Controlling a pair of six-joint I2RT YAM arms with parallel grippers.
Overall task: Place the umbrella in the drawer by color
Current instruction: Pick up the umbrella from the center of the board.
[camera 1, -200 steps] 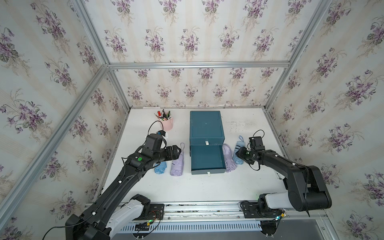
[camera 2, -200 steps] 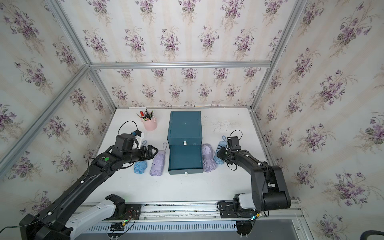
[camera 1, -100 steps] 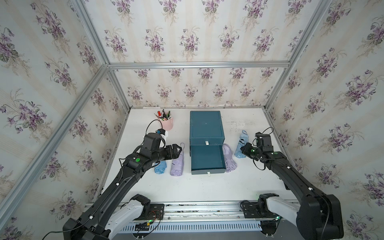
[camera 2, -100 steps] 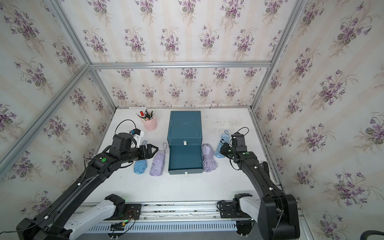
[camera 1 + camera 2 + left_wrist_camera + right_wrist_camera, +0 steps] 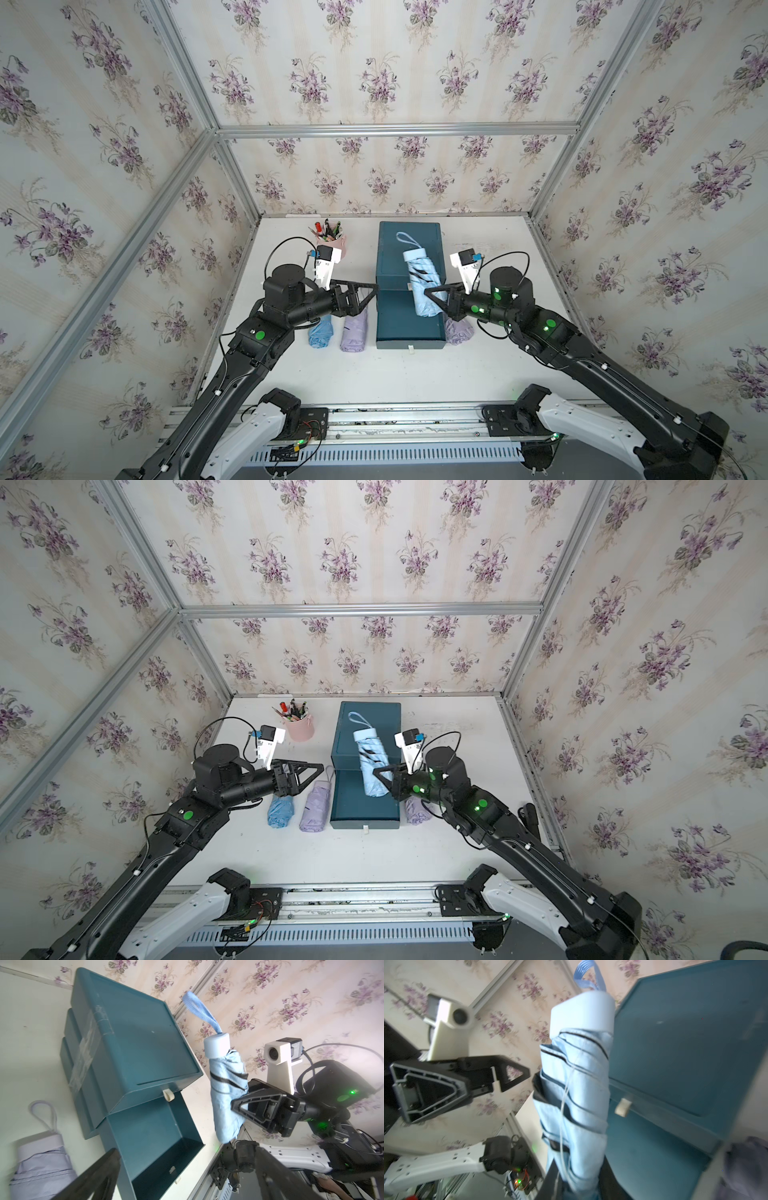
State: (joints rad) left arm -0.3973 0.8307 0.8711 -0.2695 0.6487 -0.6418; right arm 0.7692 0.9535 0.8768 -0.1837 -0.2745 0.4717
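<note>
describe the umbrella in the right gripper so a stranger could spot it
Find the dark teal plastic drawer cabinet on the white table, one drawer pulled open. Above it the right gripper holds a folded light blue fabric umbrella with a white cap and blue loop. It alone is in the air; another light blue umbrella and two lilac umbrellas lie flat beside the cabinet.

We see a folded pale-blue umbrella [image 5: 417, 278] in the right pincer [image 5: 428, 297] over the open teal drawer [image 5: 395, 328]. Beside it lie a blue umbrella [image 5: 322, 332], a lilac umbrella [image 5: 354, 334] and a second lilac umbrella [image 5: 458, 330].
</note>
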